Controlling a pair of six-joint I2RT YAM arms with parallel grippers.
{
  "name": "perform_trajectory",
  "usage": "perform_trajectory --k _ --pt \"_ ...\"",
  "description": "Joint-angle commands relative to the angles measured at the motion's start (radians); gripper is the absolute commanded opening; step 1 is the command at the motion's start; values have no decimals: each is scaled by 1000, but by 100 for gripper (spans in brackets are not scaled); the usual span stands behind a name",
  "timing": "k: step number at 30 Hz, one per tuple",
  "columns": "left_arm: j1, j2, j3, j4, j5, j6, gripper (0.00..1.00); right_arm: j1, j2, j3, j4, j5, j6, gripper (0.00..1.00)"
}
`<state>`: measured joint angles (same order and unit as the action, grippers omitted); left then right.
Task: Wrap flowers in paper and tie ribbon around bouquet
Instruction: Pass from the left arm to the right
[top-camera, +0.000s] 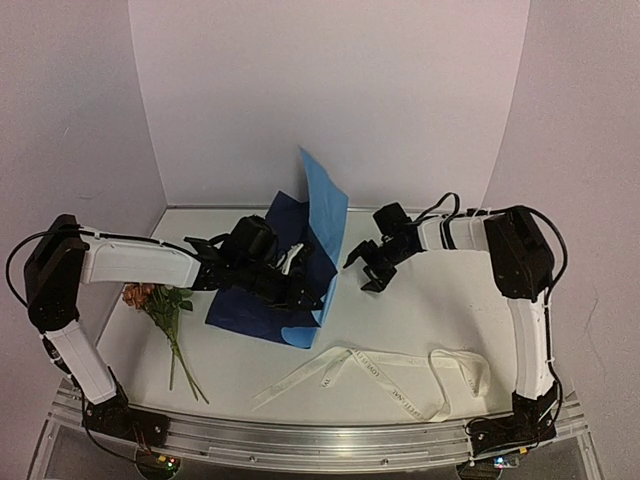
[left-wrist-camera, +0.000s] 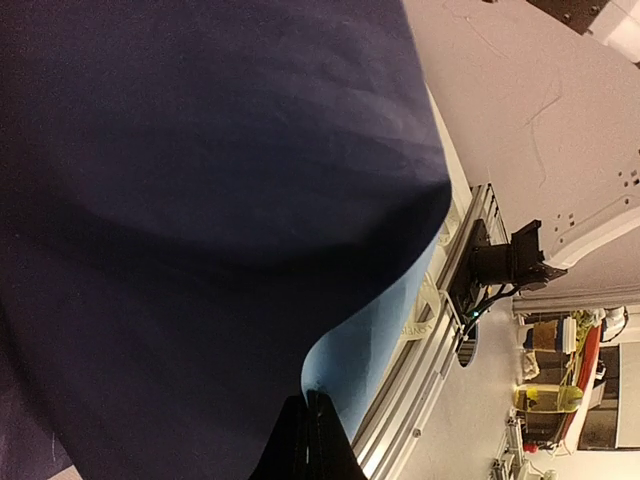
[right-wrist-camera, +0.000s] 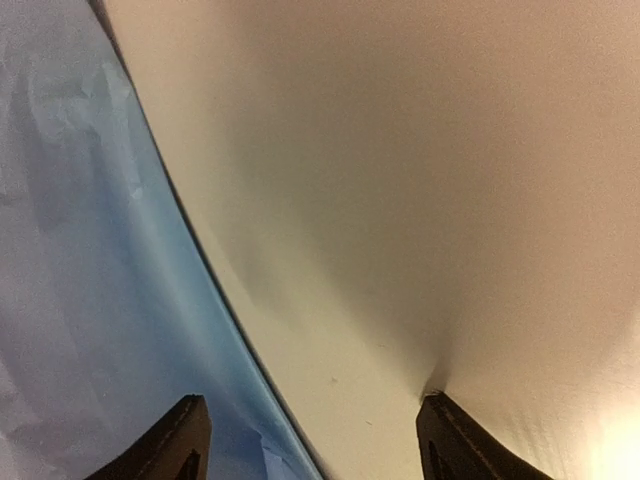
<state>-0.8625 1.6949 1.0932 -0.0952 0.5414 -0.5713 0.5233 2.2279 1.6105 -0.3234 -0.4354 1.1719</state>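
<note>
Only the top view takes in the whole tabletop (top-camera: 420, 320): the paper (top-camera: 300, 250) lies mid-table with one side raised upright, the ribbon (top-camera: 370, 372) is strewn near the front, and the flowers (top-camera: 155, 300) lie apart at the left. The left wrist view shows the left hand (left-wrist-camera: 308, 405) pinched on the paper's edge. The right wrist view shows the right hand (right-wrist-camera: 312, 420) spread and empty, just beside the light-blue face.

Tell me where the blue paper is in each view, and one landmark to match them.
Top external: the paper lies at centre, one light-blue flap raised.
Left wrist: its dark face fills most of the frame, light-blue side at lower centre.
Right wrist: light-blue face along the left side.
Landmark: the metal rail, seen in top and left wrist views only.
</note>
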Motion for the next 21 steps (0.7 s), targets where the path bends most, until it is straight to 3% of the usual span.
perform_trajectory --k 1,15,21 --pt "3 7 67 17 28 24 0 -24 -175 -116 18 18 -67 79" --pt "4 37 77 20 43 13 0 31 -514 -248 55 -15 -291 96" --pt "3 40 84 20 49 12 0 127 -517 -166 -145 -18 -511 97"
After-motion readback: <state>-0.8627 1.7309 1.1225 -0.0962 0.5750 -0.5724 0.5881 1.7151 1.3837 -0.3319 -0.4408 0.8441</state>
